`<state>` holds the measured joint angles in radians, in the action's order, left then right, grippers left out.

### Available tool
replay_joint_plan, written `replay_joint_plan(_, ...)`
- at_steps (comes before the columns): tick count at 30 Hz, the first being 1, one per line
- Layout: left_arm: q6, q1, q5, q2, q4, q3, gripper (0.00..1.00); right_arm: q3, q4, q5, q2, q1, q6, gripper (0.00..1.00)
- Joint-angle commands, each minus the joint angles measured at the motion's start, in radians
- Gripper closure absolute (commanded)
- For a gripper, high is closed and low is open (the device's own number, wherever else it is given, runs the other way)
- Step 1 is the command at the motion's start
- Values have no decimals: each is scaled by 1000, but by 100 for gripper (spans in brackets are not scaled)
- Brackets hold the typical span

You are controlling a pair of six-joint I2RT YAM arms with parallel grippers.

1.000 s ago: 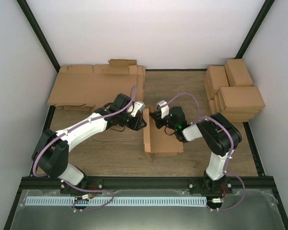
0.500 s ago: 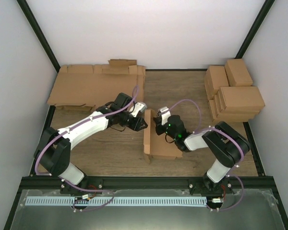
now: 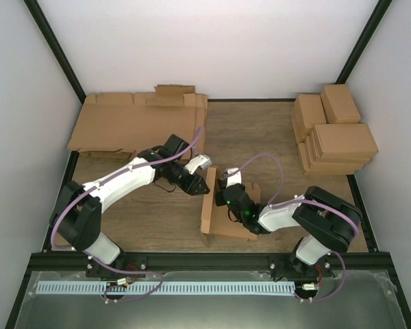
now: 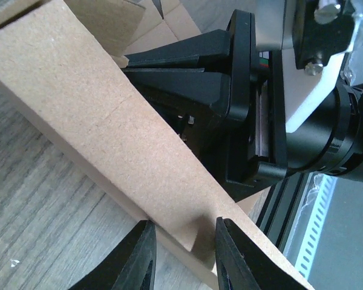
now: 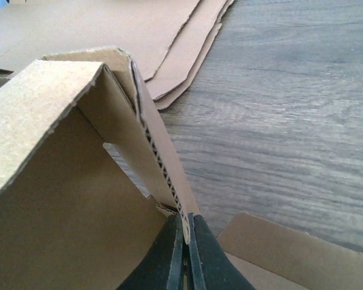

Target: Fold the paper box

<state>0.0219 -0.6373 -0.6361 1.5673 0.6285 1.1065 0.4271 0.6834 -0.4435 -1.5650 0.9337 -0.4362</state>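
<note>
Jaws of the right gripper point(image 5: 186, 228) are clamped on the paper box point(image 5: 60, 205) wall; left gripper point(image 4: 183, 244) jaws are both on its outer side.

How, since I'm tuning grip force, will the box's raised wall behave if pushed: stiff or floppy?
The box shows corrugated fluting where the right end effector pinches it, so the wall is probably stiff across its face yet hinges at creases. It looks thin and light, so a push would likely slide it over the wood table.
</note>
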Motion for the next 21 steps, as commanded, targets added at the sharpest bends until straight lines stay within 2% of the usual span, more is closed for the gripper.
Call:
replay_joint_plan(1,71,4,26,40,53,11,71,11,-84,-61,1,87,-146,99)
replay_joint_plan(4,85,4,23,39,64,16,72,-9,-63,-14,2,97,-177,97)
replay_joint_plan(8,117,4,14,37,95,25,72,-65,32,104,29,97,-114,89)
replay_joint_plan(15,145,4,-24,36,107,29,73,-133,112,275,92,88,-23,88)
replay_joint_plan(18,148,4,-23,38,112,34,73,-160,117,299,128,82,-7,80)
replay_joint_plan(21,146,2,-23,39,114,35,73,-210,128,402,207,23,26,76)
